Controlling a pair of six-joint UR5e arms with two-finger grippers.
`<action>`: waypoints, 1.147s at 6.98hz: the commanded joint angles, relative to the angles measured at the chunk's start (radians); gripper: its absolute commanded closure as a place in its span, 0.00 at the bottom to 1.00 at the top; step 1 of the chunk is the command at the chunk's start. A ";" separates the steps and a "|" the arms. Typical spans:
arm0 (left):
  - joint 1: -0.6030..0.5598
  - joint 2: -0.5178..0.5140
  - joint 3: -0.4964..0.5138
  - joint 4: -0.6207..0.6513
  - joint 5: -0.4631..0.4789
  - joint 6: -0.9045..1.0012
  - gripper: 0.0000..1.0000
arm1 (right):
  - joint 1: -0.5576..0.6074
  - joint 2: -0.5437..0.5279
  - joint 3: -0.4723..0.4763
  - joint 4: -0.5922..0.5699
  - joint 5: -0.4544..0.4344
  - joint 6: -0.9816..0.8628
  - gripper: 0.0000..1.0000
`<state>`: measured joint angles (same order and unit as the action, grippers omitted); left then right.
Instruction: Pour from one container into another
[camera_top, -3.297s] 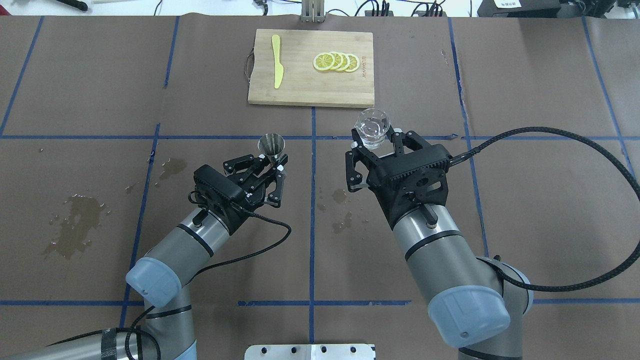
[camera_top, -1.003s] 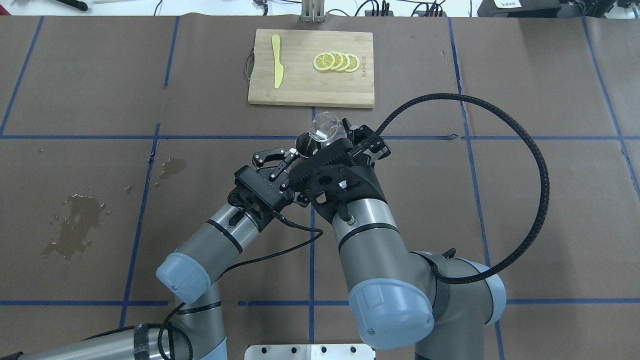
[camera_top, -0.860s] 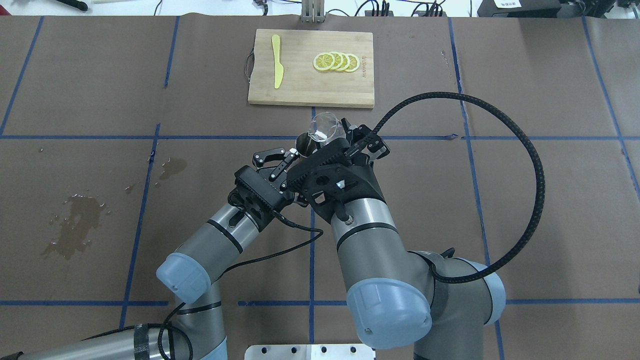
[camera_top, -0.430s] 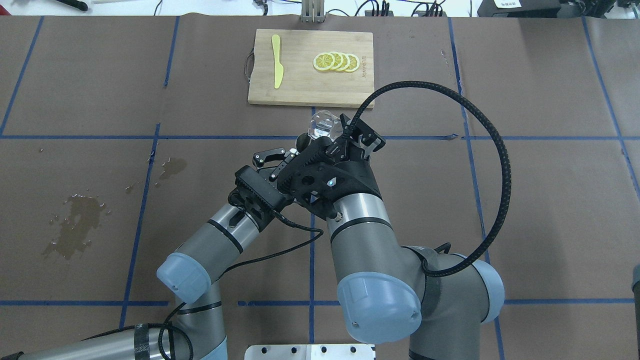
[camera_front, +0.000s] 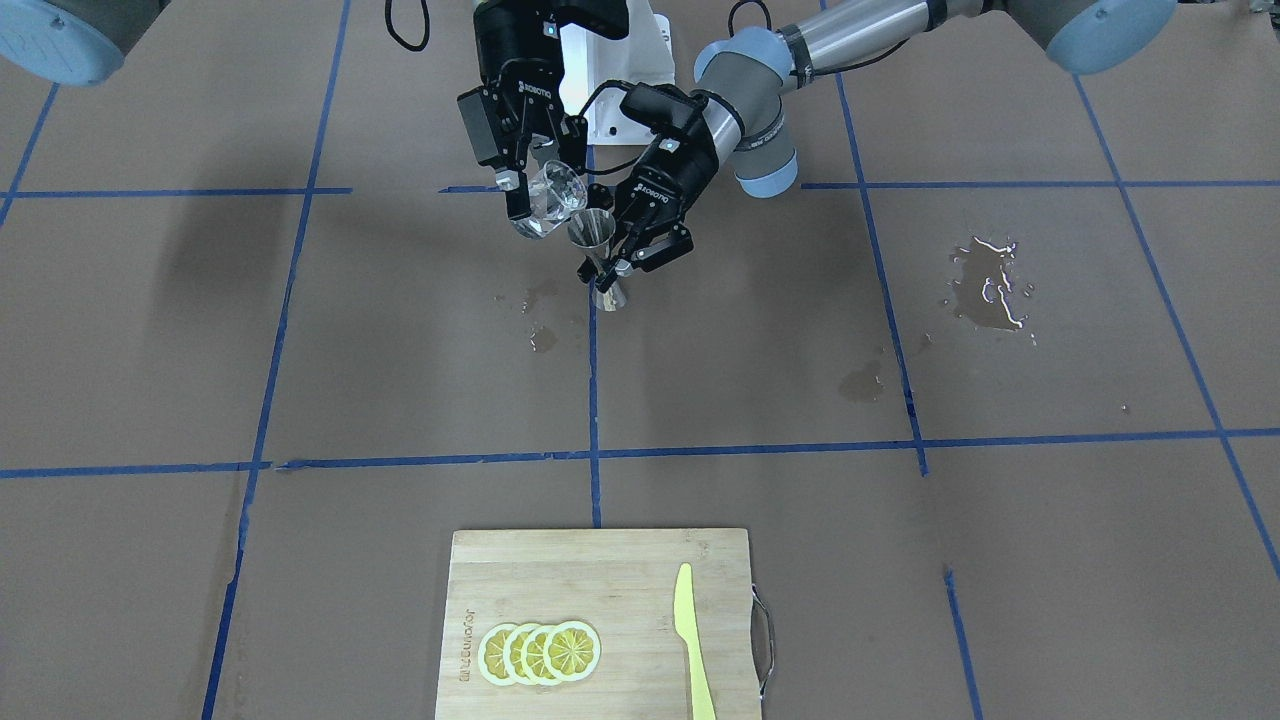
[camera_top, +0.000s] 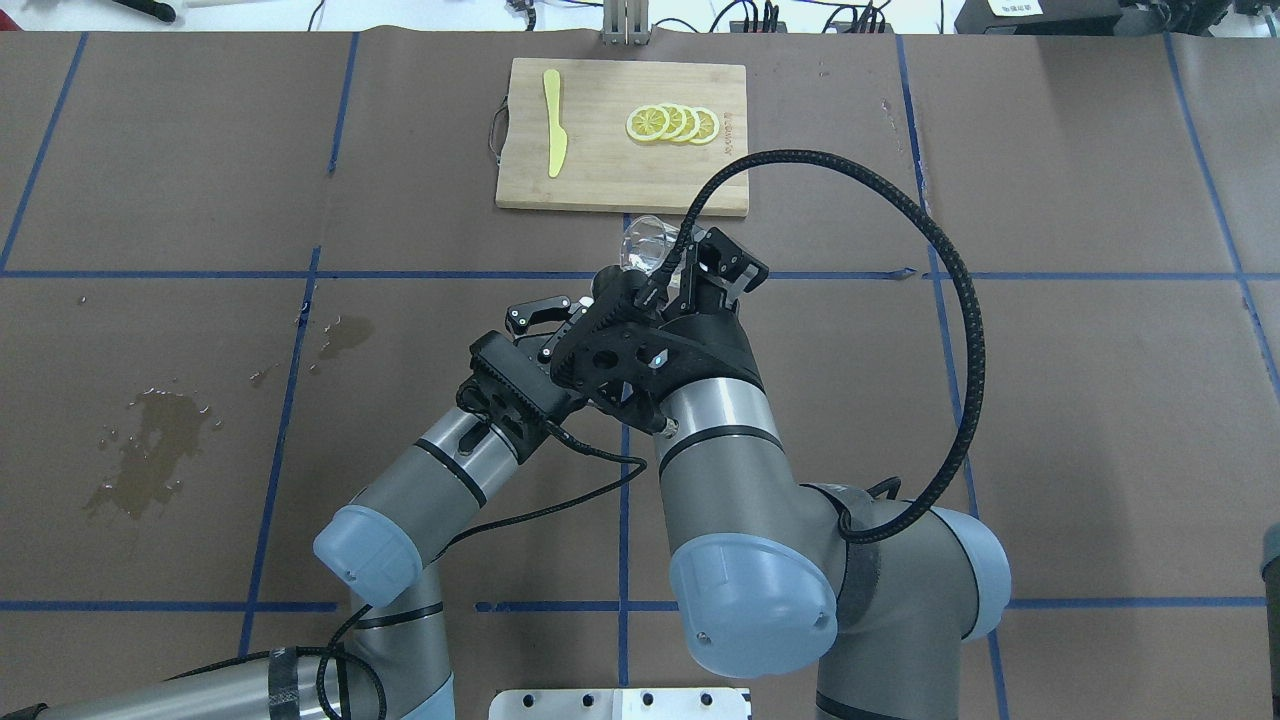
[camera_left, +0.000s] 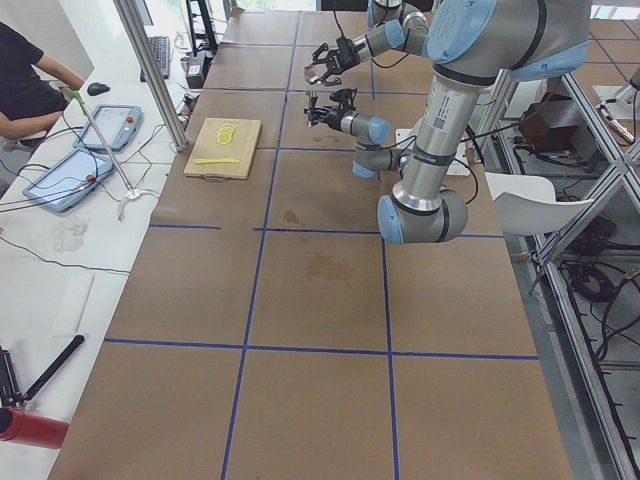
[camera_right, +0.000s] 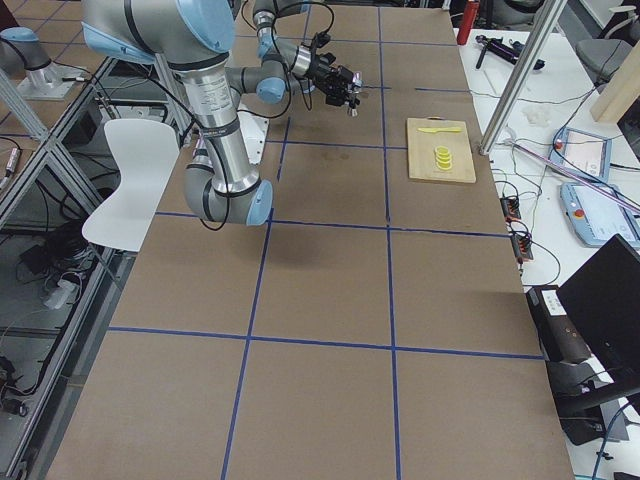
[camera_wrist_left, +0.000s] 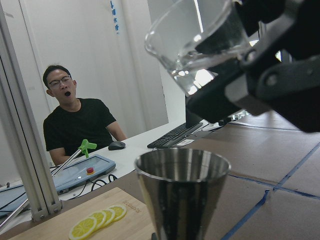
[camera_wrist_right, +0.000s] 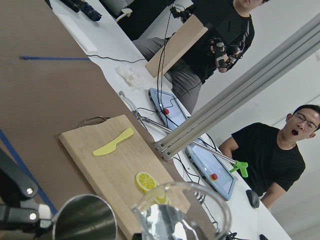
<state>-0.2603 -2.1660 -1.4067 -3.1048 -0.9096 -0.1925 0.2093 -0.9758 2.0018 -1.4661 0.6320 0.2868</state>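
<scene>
Brown paper with blue tape lines covers the desk (camera_top: 1050, 400). Over its middle, the glass cup (camera_front: 550, 198) with some water inside is tilted, and its lip is just above the open mouth of the upright steel jigger (camera_front: 597, 240). The right claw (camera_front: 527, 190) is clamped on the cup, and the left claw (camera_front: 612, 268) on the jigger's waist. Beyond them lies a cutting board (camera_top: 600, 170) with lemon slices (camera_top: 672, 123) and a yellow knife (camera_top: 553, 135).

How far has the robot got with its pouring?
Done: the right pincer holds the clear glass cup, the left pincer the steel hourglass-shaped jigger, cup above jigger. In hand: the cup is tilted toward the jigger's mouth, water inside. Left: the pour itself; no stream shows.
</scene>
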 joint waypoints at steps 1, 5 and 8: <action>0.001 -0.002 0.000 0.000 0.000 -0.001 1.00 | 0.012 0.002 0.000 -0.008 0.017 -0.052 1.00; 0.001 -0.003 0.000 0.000 0.002 -0.002 1.00 | 0.012 0.002 0.000 -0.028 0.020 -0.133 1.00; 0.003 -0.003 0.000 0.000 0.003 -0.002 1.00 | 0.012 0.003 0.012 -0.060 0.020 -0.178 1.00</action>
<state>-0.2587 -2.1690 -1.4067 -3.1048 -0.9077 -0.1948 0.2209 -0.9736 2.0073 -1.5040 0.6519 0.1267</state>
